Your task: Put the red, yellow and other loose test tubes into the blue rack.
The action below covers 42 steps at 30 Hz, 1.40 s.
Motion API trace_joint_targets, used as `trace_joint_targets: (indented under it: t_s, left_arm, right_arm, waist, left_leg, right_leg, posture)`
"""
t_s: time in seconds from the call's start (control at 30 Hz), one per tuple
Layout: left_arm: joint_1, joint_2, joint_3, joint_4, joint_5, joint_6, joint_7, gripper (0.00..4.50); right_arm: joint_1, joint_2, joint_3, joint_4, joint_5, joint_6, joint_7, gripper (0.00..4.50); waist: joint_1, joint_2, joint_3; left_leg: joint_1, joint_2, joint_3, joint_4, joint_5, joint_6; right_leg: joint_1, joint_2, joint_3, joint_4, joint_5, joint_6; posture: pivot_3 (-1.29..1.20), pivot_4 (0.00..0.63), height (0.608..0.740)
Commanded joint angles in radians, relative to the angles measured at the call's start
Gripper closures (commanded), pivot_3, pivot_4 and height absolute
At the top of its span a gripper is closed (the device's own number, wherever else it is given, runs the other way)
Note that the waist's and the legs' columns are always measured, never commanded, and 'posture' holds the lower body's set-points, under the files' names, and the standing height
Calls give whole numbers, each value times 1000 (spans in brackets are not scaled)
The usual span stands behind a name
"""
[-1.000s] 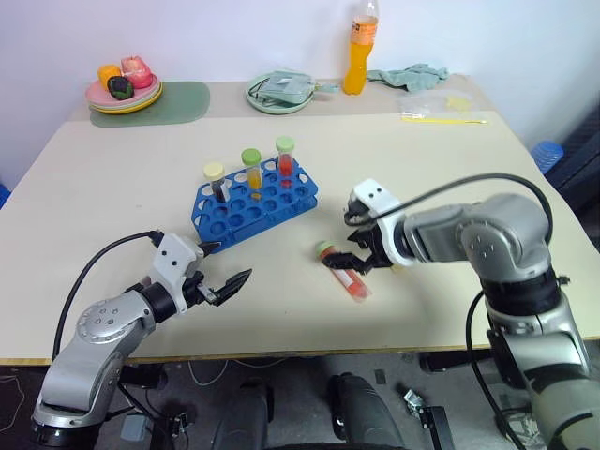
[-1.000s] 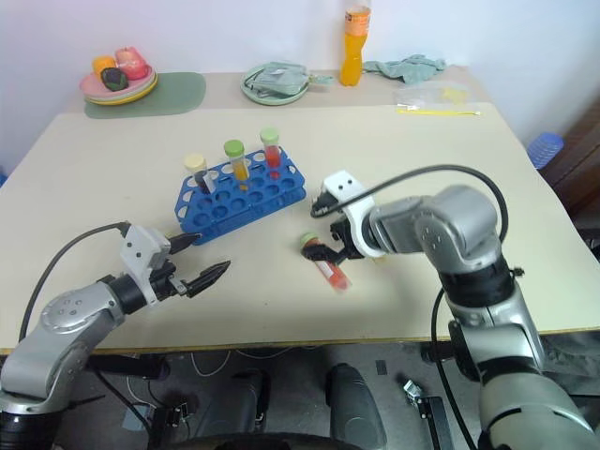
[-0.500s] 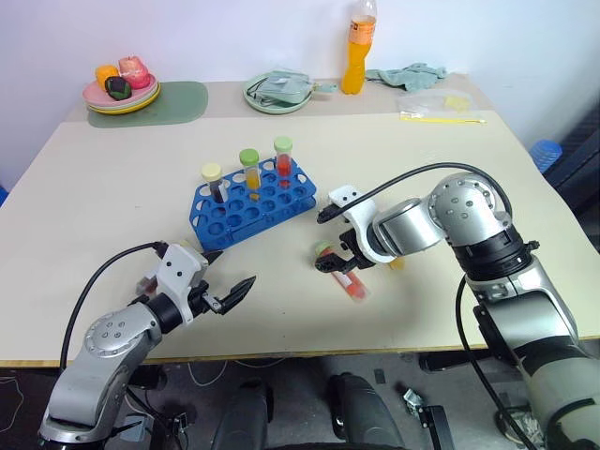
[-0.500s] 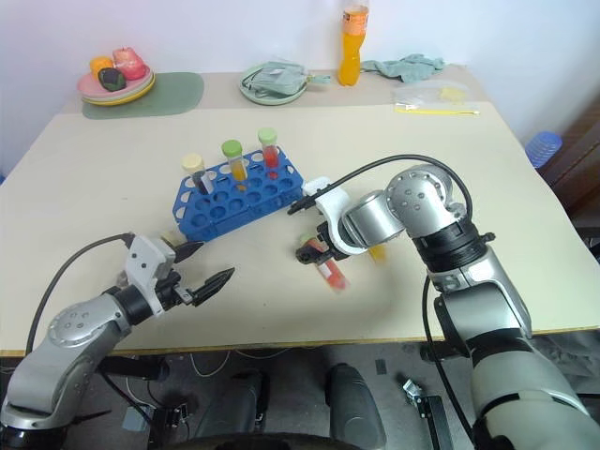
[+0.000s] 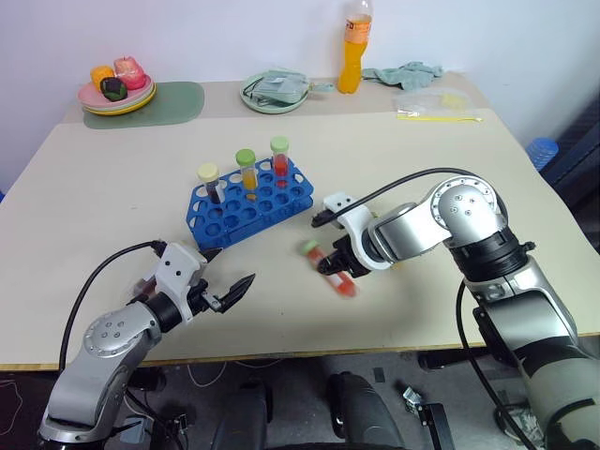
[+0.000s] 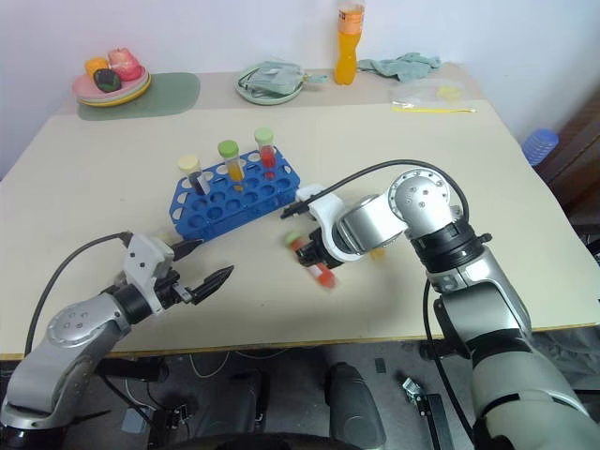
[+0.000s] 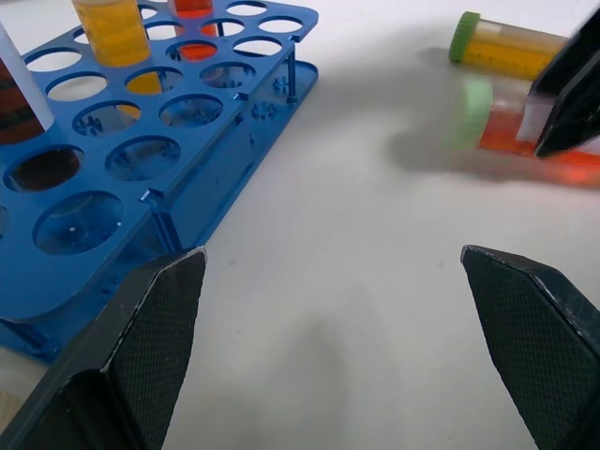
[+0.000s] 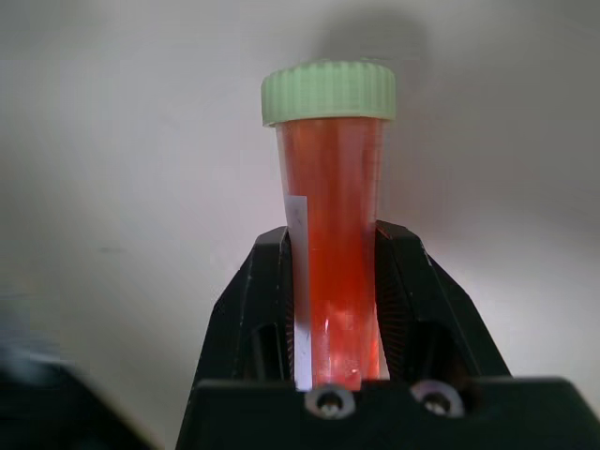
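Note:
The blue rack (image 5: 251, 201) stands mid-table with three capped tubes upright in its far row: cream-capped dark (image 5: 210, 178), green-capped yellow (image 5: 247, 167), green-capped red (image 5: 280, 155). My right gripper (image 5: 339, 263) is shut on a red test tube (image 8: 328, 169) with a green cap, held down at the table to the right of the rack. A yellow test tube (image 7: 511, 52) with a green cap lies on the table beyond it. My left gripper (image 5: 230, 267) hovers open and holds nothing, near the rack's front corner.
An orange drink bottle (image 5: 352, 49), a green plate with a cloth (image 5: 278, 92), a teal rag (image 5: 409, 73) and a plastic bag (image 5: 434, 103) line the far edge. Pastel plates with toy food (image 5: 119, 91) sit far left on a green mat (image 5: 180, 99).
My right gripper has shut on the red tube. The left arm has stayed put.

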Motion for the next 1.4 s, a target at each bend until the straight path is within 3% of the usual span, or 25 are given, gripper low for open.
trace_joint_targets:
  t_s: [0.03, 0.17, 0.27, 0.47, 0.87, 1.4]
  left_arm:
    - [10, 1, 58, -31, -14, -10, 11, 0]
    - [-1, -35, 85, -13, -12, -29, 45, 0]
    - [-20, -74, 100, 4, 5, -67, 80, 0]
    - [-29, -120, 107, 14, 35, -134, 119, 0]
    - [-44, -113, 103, -42, 10, -91, 147, 0]
    - [-66, -118, 91, -86, 3, -27, 165, 0]
  right_arm:
    - [25, -10, -46, -263, -355, -351, 298, 3807]
    - [140, 72, 46, -208, -814, -857, 532, 3807]
    - [181, 214, 94, -17, -1083, -1168, 564, 3807]
    - [175, 440, 15, 329, -1302, -1496, 558, 3807]
    - [150, 578, -128, 640, -1462, -1701, 576, 3807]
    - [145, 647, -209, 789, -1531, -1847, 651, 3807]
  waist:
    - [1, 0, 0]
    - [1, -1, -1]
    - [0, -1, -1]
    - [-16, -1, -1]
    - [-23, -1, -1]
    - [-24, 0, 0]
  left_leg:
    - [0, 0, 0, 0, 0, 0]
    - [1, 0, 0, 0, 0, 0]
    - [1, 0, 1, 0, 0, 0]
    - [1, 0, 0, -1, 0, -1]
    - [1, 0, 0, -1, 0, -1]
    - [2, 0, 0, -1, 0, -1]
  right_leg:
    - [0, 0, 0, 0, 0, 0]
    - [1, 0, -1, -1, 0, 1]
    - [1, 0, 0, 0, 0, 0]
    - [-1, -1, 0, 1, 0, 0]
    - [-1, 0, 0, 1, 0, 0]
    - [-1, 0, 0, 1, 0, 0]
  posture:
    - [0, 150, 740]
    - [0, 150, 740]
    - [0, 150, 740]
    - [0, 150, 740]
    - [0, 150, 740]
    - [0, 150, 740]
